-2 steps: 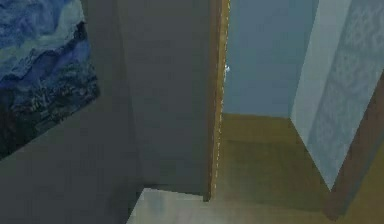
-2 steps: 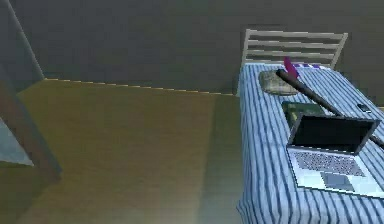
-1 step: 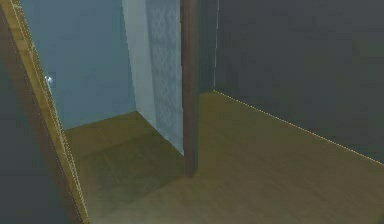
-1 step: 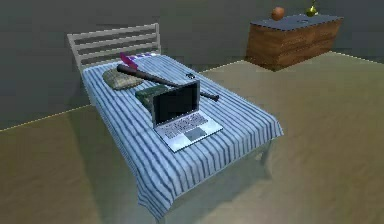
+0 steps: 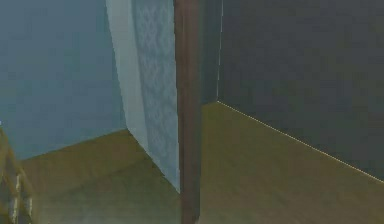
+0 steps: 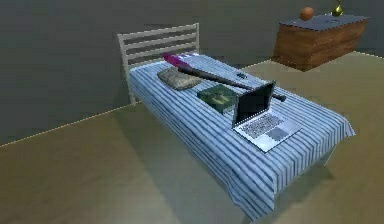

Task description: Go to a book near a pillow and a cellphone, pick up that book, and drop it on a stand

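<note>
Facing one door point(image 5: 187, 110) edge-on, close ahead in the forward view. Arm side view, near to far: bare floor point(image 6: 80, 170), then one bed point(image 6: 320, 128) with a striped sheet. Nearest on it is one laptop point(image 6: 260, 118), lid up. Just beyond, by the lid's back, lies one green book point(image 6: 217, 95). It's flat, long axis roughly along the bed, slanting toward the laptop. Just past it is one pillow point(image 6: 180, 79), with one reddish bat-like stick point(image 6: 210, 72) at it. One small dark thing point(image 6: 283, 98) by the bed's far edge may be the cellphone; too small to tell. One headboard point(image 6: 155, 45) behind. Far off is one dresser point(image 6: 318, 42) with one orange ball point(image 6: 307, 13) on top, likely the stand. Finger state: cannot tell. Judgement: the book sits mid-bed, well apart on the arm's side, so the base must close in before any reach.
</note>
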